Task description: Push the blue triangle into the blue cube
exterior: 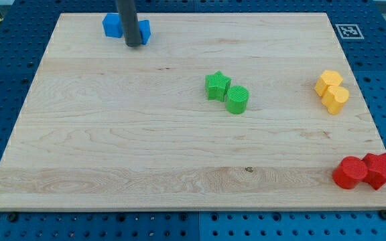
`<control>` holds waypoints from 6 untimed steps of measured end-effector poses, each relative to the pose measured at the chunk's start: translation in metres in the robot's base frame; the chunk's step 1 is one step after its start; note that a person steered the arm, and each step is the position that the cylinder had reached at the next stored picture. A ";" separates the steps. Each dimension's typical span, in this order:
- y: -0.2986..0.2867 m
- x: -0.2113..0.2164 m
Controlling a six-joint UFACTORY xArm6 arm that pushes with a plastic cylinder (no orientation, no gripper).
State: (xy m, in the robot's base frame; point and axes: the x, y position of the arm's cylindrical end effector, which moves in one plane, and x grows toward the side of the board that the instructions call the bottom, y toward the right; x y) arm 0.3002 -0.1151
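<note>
Two blue blocks sit at the board's top left. One blue block [112, 25] lies left of the rod and the other blue block [144, 30] lies right of it; the rod hides the space between them, so I cannot tell which is the triangle or whether they touch. My tip [134, 44] rests on the board just below and between the two blue blocks, close to both.
A green star [216, 86] touches a green cylinder [237, 100] near the board's middle. Two yellow blocks [332, 92] sit together at the right. A red cylinder [348, 173] and a red star [380, 169] sit at the bottom right corner. The wooden board [112, 147] lies on a blue pegboard table.
</note>
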 end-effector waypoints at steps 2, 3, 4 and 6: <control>0.067 -0.003; 0.067 -0.019; 0.041 -0.025; -0.018 -0.050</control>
